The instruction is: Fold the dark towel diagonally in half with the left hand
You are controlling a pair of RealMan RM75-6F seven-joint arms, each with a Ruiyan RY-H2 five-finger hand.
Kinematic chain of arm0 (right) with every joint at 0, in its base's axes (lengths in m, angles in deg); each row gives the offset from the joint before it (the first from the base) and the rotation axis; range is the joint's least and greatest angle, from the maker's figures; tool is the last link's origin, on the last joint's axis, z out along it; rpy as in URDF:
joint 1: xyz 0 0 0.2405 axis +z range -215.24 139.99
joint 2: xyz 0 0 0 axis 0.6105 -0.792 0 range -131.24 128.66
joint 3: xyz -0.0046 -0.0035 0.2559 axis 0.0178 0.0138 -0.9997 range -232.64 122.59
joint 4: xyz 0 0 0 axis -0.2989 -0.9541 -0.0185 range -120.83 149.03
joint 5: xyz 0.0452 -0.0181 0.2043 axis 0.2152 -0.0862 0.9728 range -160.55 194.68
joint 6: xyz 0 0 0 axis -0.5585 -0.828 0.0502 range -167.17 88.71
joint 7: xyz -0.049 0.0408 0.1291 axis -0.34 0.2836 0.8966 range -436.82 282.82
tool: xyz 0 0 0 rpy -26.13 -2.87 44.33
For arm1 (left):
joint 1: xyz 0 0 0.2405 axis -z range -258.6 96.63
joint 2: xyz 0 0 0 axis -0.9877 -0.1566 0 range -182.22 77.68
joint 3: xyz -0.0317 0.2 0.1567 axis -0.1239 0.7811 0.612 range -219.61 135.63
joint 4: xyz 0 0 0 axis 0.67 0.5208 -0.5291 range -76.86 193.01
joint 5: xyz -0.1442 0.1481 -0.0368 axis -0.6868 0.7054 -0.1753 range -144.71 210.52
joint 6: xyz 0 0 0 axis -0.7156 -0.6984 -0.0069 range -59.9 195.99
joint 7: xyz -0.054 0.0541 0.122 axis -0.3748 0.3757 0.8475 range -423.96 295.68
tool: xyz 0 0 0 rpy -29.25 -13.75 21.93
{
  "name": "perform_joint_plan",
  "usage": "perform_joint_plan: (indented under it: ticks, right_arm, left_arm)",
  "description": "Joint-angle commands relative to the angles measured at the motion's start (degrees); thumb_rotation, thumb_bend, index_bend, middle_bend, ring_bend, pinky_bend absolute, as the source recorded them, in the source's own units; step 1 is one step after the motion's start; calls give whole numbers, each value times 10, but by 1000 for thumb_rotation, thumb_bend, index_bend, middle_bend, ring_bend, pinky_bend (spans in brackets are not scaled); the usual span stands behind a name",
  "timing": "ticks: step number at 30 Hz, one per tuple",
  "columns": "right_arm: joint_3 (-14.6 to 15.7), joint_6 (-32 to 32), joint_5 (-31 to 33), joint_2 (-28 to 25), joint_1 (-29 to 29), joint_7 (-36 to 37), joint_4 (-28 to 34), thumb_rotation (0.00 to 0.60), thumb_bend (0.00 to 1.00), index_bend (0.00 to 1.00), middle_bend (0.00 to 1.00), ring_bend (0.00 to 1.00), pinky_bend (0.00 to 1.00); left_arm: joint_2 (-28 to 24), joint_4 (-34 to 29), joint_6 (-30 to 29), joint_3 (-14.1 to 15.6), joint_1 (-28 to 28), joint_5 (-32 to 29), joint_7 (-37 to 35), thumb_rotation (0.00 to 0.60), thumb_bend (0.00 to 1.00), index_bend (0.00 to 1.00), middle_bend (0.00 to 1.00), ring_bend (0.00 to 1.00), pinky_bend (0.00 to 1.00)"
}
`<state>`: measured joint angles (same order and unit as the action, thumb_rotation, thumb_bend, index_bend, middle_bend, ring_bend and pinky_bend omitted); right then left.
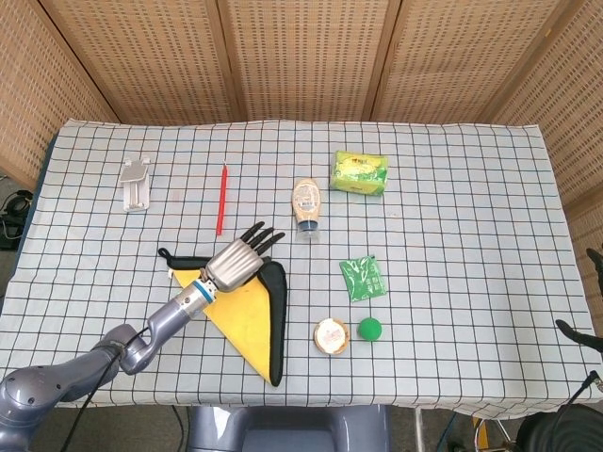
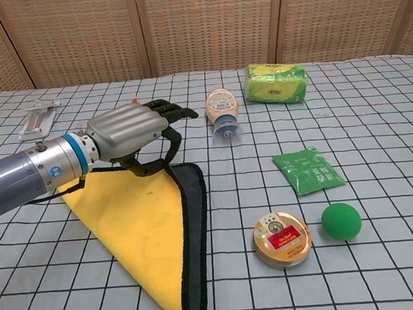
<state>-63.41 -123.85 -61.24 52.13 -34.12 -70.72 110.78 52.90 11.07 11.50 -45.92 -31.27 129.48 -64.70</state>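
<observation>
Black-edged yellow cloth towel (image 2: 137, 234), green foam ball (image 2: 341, 221), red pencil (image 1: 222, 200), on the white, black-gridded table (image 1: 452, 198)

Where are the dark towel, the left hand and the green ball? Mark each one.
dark towel (image 2: 137, 234): chest view, on its yellow upturned face.
left hand (image 2: 130, 132): chest view, on the back of the hand.
green ball (image 2: 341, 221): chest view, on its centre.

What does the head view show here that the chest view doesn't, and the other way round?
Only the head view shows the full red pencil, the table's side edges, and part of the right hand at the frame's right edge. Only the chest view shows the tin's printed lid and the left hand's fingers curled around the towel's corner close up. Both show the towel, yellow side up, plus the bottle, green packet and ball.
</observation>
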Motion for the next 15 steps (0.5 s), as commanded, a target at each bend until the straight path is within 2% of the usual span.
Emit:
perform_joint_plan:
  ticks: [1, 15]
  right_arm:
    - [0, 0, 0, 0, 0, -1, 0, 600, 0, 0, 0, 0, 0]
    - [-2, 5, 7, 2, 2, -6, -2, 600, 0, 0, 0, 0, 0]
  left_arm:
    - [3, 4, 3, 1, 5, -3, -4, 600, 475, 665, 0, 0, 0]
    - [33, 43, 20, 6, 34, -17, -31, 600, 473, 665, 0, 0, 0]
